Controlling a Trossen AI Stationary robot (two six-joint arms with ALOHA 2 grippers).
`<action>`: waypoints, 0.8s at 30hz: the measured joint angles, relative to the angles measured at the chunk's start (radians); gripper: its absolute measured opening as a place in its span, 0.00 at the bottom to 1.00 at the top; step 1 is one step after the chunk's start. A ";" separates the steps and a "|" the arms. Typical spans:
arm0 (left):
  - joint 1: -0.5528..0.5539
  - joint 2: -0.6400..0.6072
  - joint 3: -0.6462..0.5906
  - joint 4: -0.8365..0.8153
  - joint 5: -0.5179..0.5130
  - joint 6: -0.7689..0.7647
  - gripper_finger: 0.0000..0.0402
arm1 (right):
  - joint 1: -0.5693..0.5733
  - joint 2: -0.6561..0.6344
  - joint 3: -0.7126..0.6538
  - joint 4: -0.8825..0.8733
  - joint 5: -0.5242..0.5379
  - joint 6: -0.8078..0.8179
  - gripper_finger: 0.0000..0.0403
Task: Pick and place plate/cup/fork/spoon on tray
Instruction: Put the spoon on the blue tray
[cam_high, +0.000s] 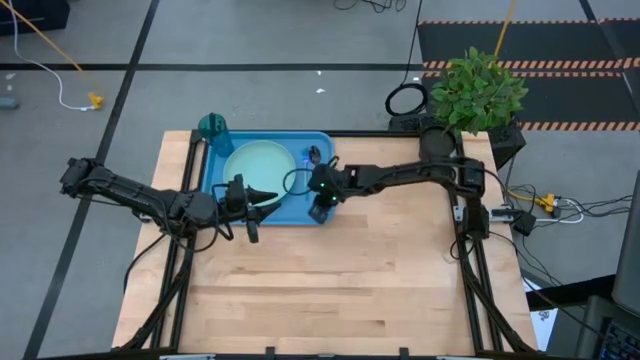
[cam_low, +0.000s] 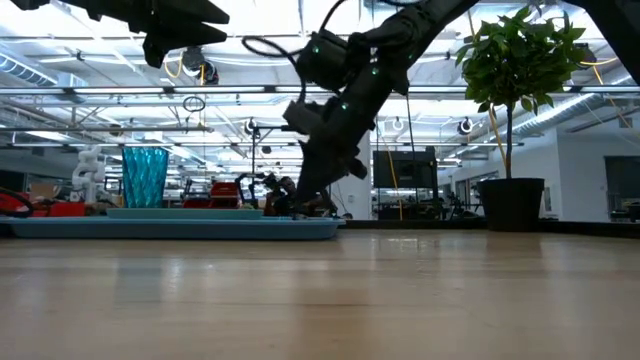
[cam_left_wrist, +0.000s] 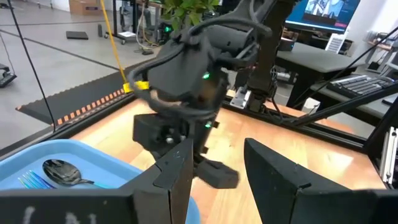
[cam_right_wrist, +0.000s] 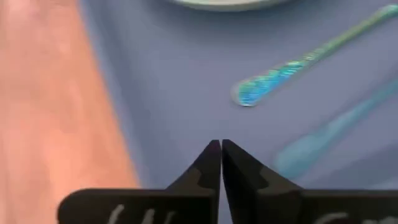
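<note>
Right jaws: the right gripper (cam_right_wrist: 220, 163) has its jaws pressed together with nothing between them. It hangs low over the near right corner of the tray (cam_high: 300, 212).
Left jaws: the left gripper (cam_left_wrist: 214, 180) has its jaws apart and holds nothing. It sits above the near edge of the tray, close to the plate.
Fork: the fork (cam_right_wrist: 311, 58) lies flat on the tray floor, just past the tips of the right jaws. In the right wrist view its blue handle looks shiny and streaked.
Spoon: the spoon (cam_left_wrist: 62, 172) lies on the tray too, right beside the fork. Its dark shiny bowl shows in the left wrist view, with the fork tines next to it.
Plate: the pale green plate (cam_high: 258, 166) lies flat in the middle of the tray, between the two grippers.
Cup: the teal cup (cam_high: 212, 126) stands upright at the far left corner of the tray. In the low view the cup (cam_low: 146, 177) stands tall above the tray rim.
Tray: the blue tray lies flat on the far part of the wooden surface (cam_high: 330, 280).
Plant: a leafy potted plant (cam_high: 477, 92) stands at the far right corner, well apart from the tray.
</note>
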 joint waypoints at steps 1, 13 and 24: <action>0.000 0.000 0.000 0.001 0.000 0.000 0.36 | -0.005 0.003 0.000 -0.007 0.002 -0.002 0.01; 0.000 0.000 0.000 -0.009 0.000 -0.003 0.36 | -0.058 0.050 0.000 -0.050 0.033 -0.008 0.00; 0.000 0.000 0.000 -0.013 0.000 -0.002 0.36 | -0.042 0.084 0.001 -0.028 0.029 0.010 0.00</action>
